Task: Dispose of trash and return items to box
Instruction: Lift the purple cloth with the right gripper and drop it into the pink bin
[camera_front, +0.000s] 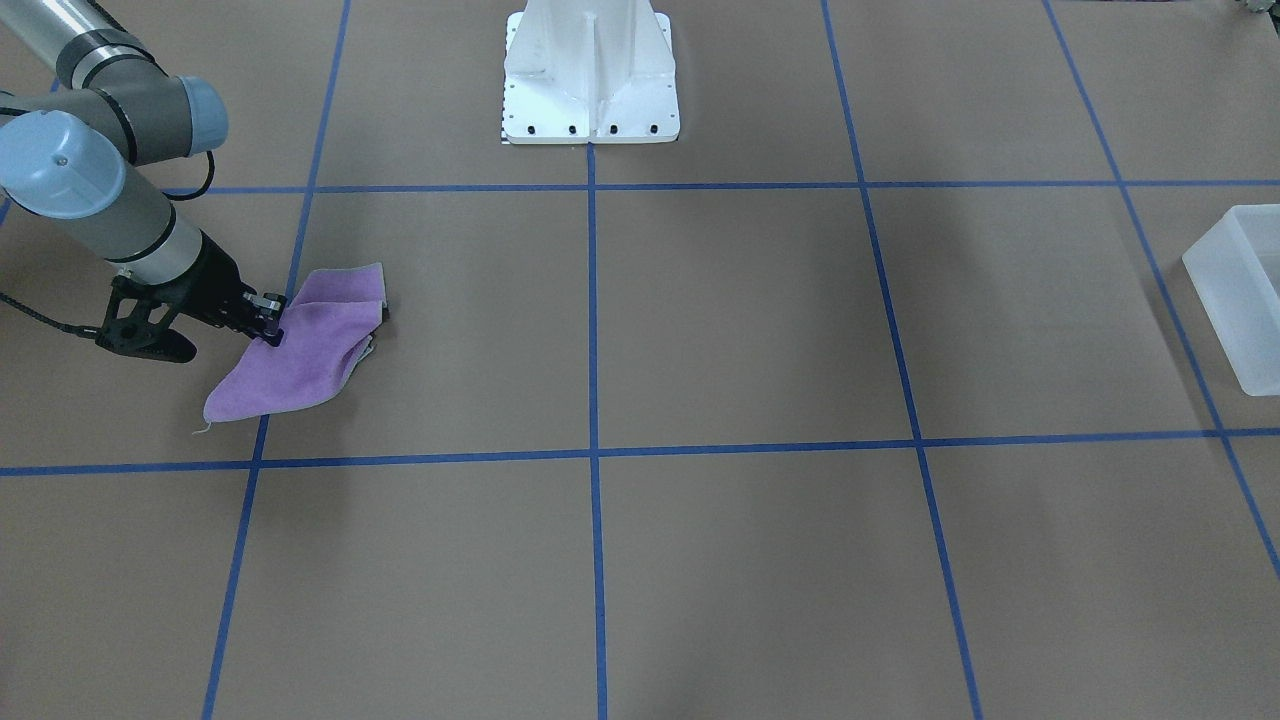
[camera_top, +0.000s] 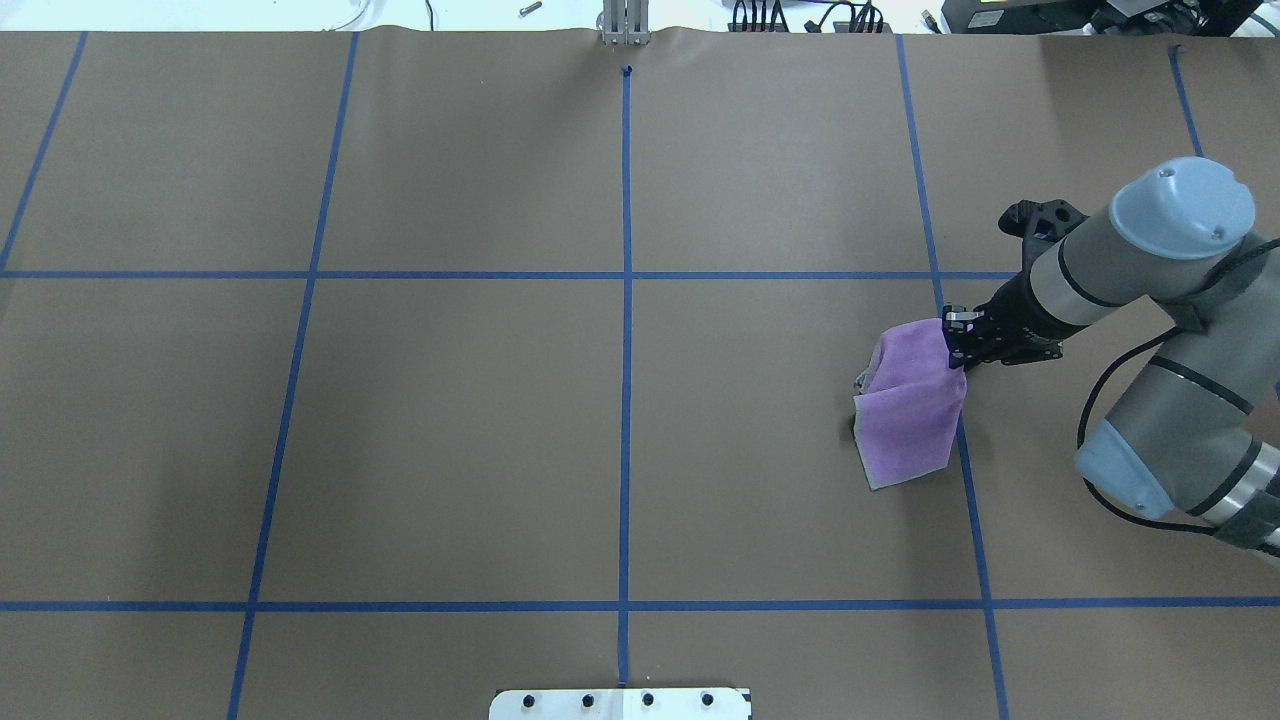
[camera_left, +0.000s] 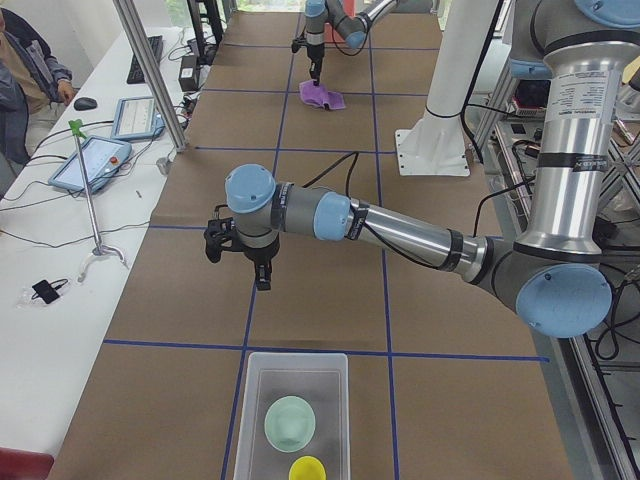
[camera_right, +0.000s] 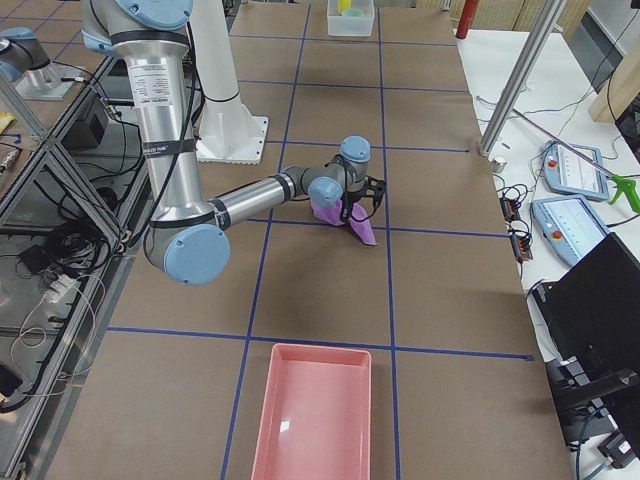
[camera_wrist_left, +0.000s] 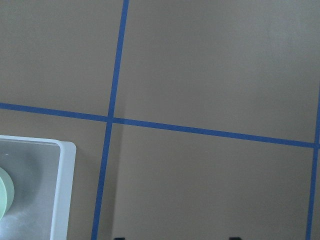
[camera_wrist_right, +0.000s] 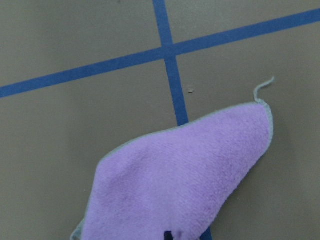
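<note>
Both items sit in the rectangular frosted-white plastic box (camera_left: 298, 378): the small round pale green bowl (camera_left: 290, 422) and the bright yellow tapered plastic cup (camera_left: 307, 468), cup just beside bowl at approx. 5 o'clock in the left-side view. So the return step looks done, and the trash step is prob. the one in hand.

Right hand (camera_top: 955, 350) is clamped on an edge of a purple microfibre cloth (camera_top: 908, 410). Cloth droops toward 7 o'clock in the overhead view, low end seemingly on the brown paper-covered counter (camera_top: 450, 430).

Left hand (camera_left: 262, 272) hovers w/ nothing in it, at 12 o'clock from the box, tips apart.

Next, I'd judge: lift cloth clear w/o dragging, then carry it to the long pink plastic tray (camera_right: 312, 400), if that's the bin.
</note>
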